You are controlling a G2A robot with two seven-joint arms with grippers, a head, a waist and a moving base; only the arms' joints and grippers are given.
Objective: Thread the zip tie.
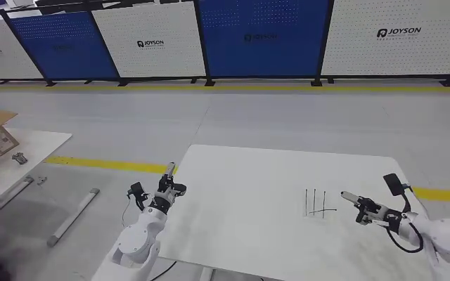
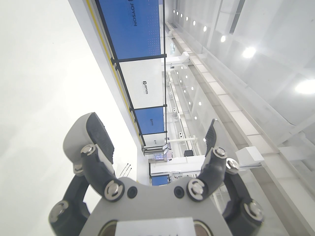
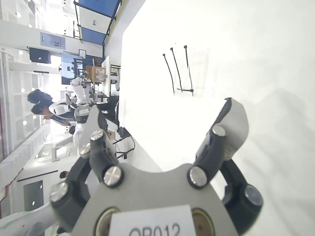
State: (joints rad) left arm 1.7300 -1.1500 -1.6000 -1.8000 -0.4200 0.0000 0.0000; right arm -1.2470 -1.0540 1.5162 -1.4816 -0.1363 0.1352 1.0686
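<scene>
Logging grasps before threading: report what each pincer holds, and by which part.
Nothing is held: left pincer and right pincer are open; the zip ties lie on the table.

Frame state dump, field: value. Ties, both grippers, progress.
surface: white table
zip ties: black, three side by side, a fourth lying across their ends; flat on the table, on the right arm's side
left gripper: open, empty, at the table's left edge, far from the ties
right gripper: open, empty, close to the ties, not touching them
progress: no tie picked up, none threaded
</scene>
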